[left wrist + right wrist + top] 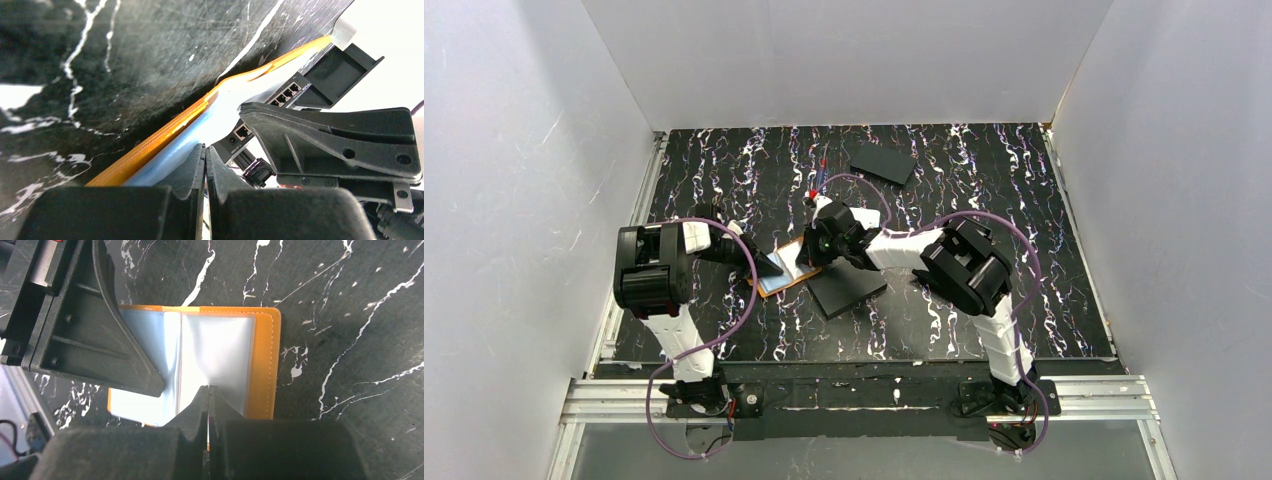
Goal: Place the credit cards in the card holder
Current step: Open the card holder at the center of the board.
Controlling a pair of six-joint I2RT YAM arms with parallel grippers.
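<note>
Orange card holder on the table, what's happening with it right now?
The card holder lies open on the table, pale sleeves up. Both arms are at it: the left claw and the right claw are shut, tips at the sleeves. No card shows in either claw. A flat black rectangle lies beside the holder.

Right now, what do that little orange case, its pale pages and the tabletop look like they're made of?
The card holder cover: orange leather or imitation, matte, with stitching along the edge. Its inner sleeves: thin clear plastic, glossy and creased. The table: black marble-patterned sheet, probably printed, finely scratched.
</note>
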